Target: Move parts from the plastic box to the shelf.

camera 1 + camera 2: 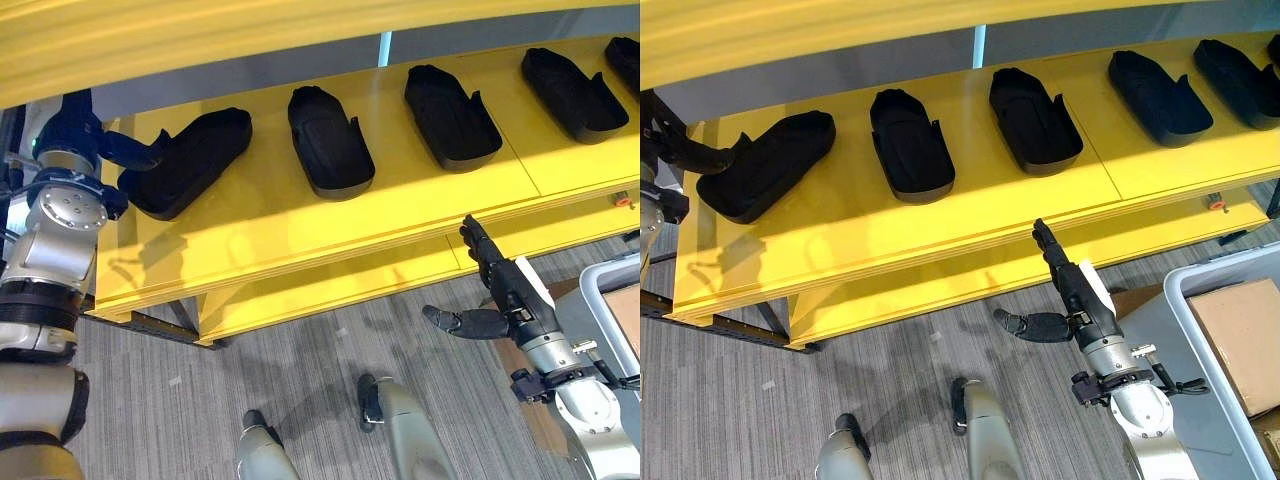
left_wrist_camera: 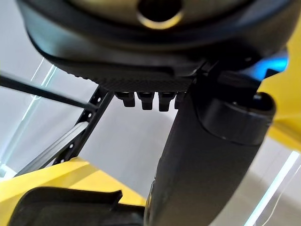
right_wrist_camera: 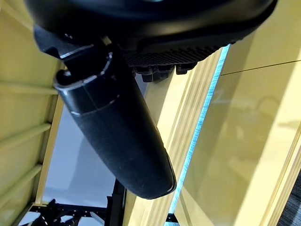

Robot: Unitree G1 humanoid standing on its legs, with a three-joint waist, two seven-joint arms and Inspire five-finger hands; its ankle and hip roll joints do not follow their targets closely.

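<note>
The leftmost black part (image 1: 185, 160) lies on the yellow shelf (image 1: 300, 235), its long axis slanting back to the right, at the shelf's left end. The left hand (image 1: 125, 150) is at its near-left end; its fingers are open, not clamping it. More parts sit in a row rightward. The right hand (image 1: 1065, 290), fingers straight, empty, hovers before the shelf's front edge, beside the plastic box (image 1: 1185, 300).

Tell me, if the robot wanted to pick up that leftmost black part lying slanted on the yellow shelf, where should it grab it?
Probably by the wide end of the leftmost black part, which points toward the shelf's left edge. The left hand is already at that end, so coming in from the left suits it. The wide, rounded end can be grasped with the fingers and thumb at its sides.
</note>
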